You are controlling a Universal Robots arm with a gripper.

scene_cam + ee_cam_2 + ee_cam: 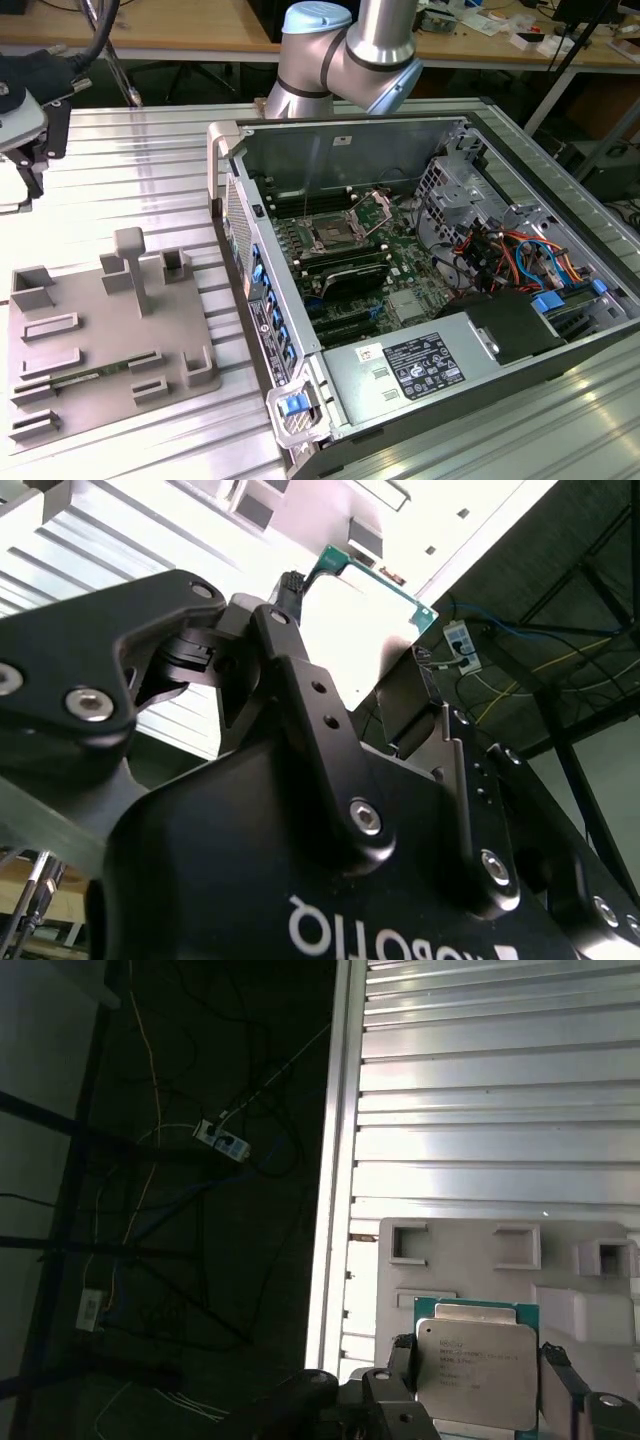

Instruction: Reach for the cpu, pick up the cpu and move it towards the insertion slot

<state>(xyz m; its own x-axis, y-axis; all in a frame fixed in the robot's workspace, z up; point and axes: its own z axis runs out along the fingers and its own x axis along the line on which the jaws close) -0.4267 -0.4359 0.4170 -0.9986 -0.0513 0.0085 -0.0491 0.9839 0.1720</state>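
Gripping the cpu [475,1385] by two opposite edges, the gripper [478,1355] is closed on it. In the first wrist view the chip's silver lid faces the camera, with a dark finger [558,1390] bearing on each side. In the second wrist view its bright lid and green edge show beyond the finger linkage.

The cpu is clear of the grey plastic fixture plate [480,1260], which lies behind it in the first wrist view. In the exterior view the gripper sits at the far left, above the ribbed aluminium surface [130,170]. The insertion slot [330,237] is well apart from it, on the motherboard inside the open computer case [228,160], toward the exterior view's right.

Assessment: pick-up complete, carry in hand. A sound carry would keep the chip flat and square and the hold on its edges only, never on the contact face. It would also clear the case's near wall with room to spare and avoid any jolt that could shift the chip between the fingers.
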